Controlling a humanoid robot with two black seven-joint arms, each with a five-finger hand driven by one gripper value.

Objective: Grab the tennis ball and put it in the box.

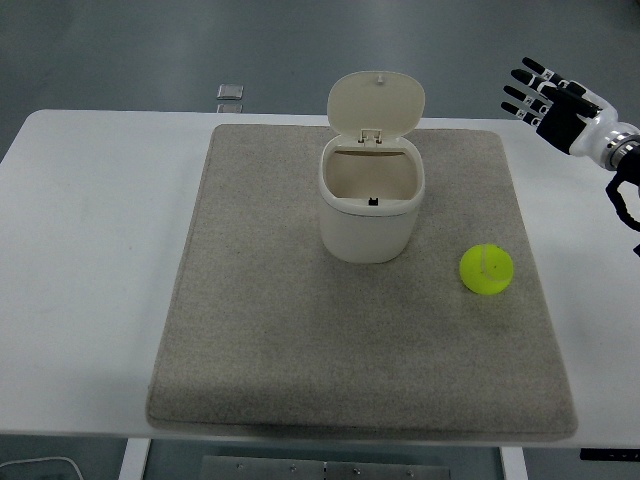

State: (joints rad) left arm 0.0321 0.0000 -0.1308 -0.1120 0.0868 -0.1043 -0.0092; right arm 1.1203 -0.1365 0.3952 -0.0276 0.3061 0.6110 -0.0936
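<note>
A yellow-green tennis ball [486,270] lies on the grey mat [260,330], right of centre. The box is a cream bin [370,200] with its hinged lid [377,104] standing up open; its inside looks empty. It stands at the mat's middle rear, left of the ball. My right hand [545,98] hovers at the upper right, above the table's far right edge, fingers spread and holding nothing. It is well above and to the right of the ball. The left arm does not show.
A small clear square object [231,92] lies at the table's far edge, behind the mat. Bare white table [90,250] borders the mat on the left and right.
</note>
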